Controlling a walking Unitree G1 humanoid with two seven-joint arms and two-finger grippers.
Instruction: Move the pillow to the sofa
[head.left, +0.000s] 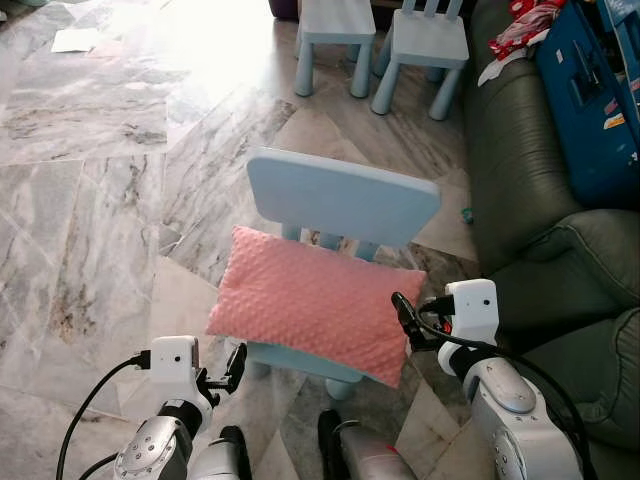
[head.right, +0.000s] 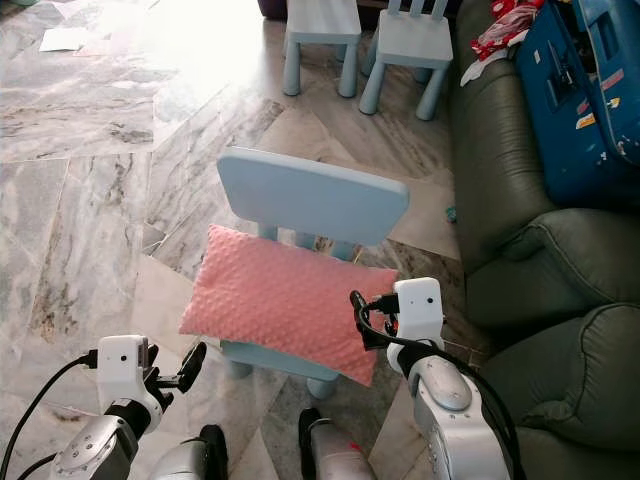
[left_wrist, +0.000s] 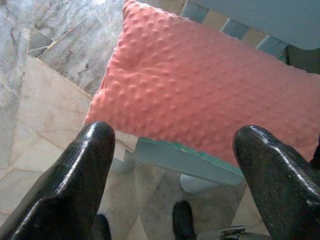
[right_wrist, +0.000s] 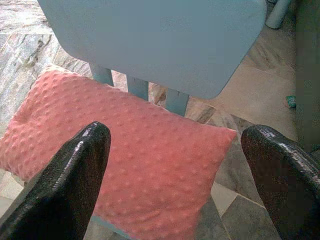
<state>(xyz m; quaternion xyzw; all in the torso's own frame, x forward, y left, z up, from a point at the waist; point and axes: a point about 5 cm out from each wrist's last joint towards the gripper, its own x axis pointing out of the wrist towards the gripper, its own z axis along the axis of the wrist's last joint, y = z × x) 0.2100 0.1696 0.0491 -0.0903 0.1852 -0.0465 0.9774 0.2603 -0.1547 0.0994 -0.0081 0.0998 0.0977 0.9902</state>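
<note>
From the head, the pink dotted pillow (head.left: 312, 312) lies flat on the seat of the pale blue child's chair (head.left: 345, 202), its long axis running left to right across the robot. The left gripper (head.left: 236, 366) hangs just off the pillow's near-left corner; the right gripper (head.left: 403, 318) sits at its right end, nearer of the two. The green sofa (head.left: 545, 235) waits to the right.

Left wrist: fingers (left_wrist: 80, 175) spread wide, pillow ahead and beyond, seat edge peeking under it.

Right wrist: fingers (right_wrist: 75, 175) spread too, hovering over the pillow, with the chair's backrest rising behind, not touching yet.
</note>
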